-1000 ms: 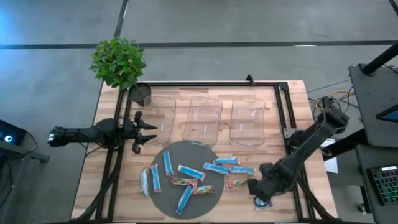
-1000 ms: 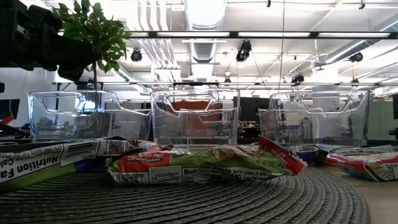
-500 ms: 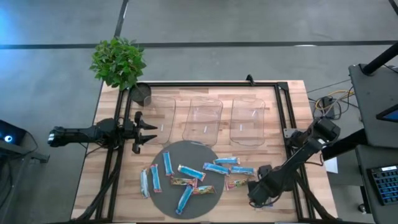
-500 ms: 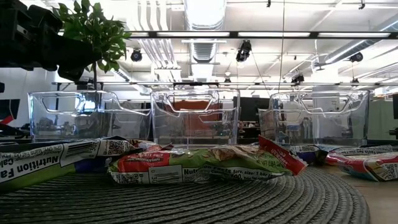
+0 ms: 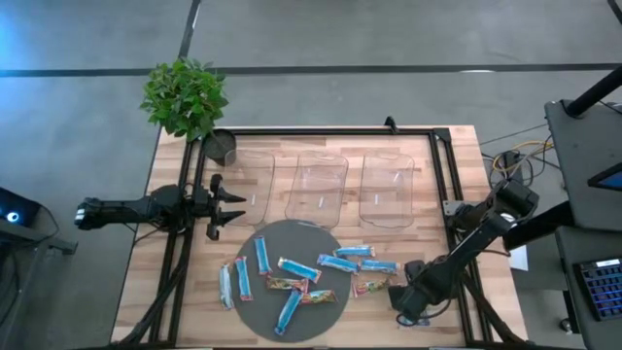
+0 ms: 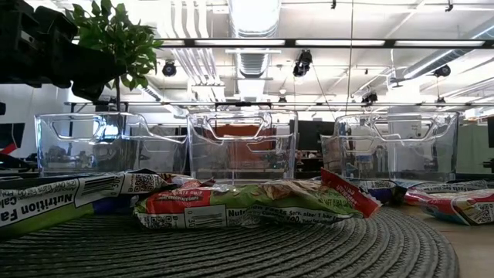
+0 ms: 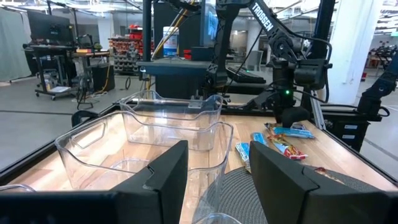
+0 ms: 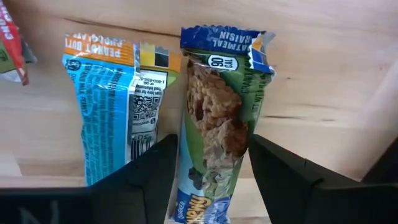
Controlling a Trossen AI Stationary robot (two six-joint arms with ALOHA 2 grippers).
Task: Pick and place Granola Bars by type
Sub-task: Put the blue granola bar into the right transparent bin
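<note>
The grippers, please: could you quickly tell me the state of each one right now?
Left gripper: open, empty, beside the bins.
Right gripper: open, fingers straddling an oatmeal raisin bar on the table, not gripping it.

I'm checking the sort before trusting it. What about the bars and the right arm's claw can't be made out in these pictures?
- High view: the right claw and arm cover the bars beneath; open or closed unclear.
- Right wrist view: the oatmeal raisin bar lies between the fingers; contact unclear, lower end cut off.
- Low view: the front bar hides those behind.
- High view: labels too small to read.
</note>
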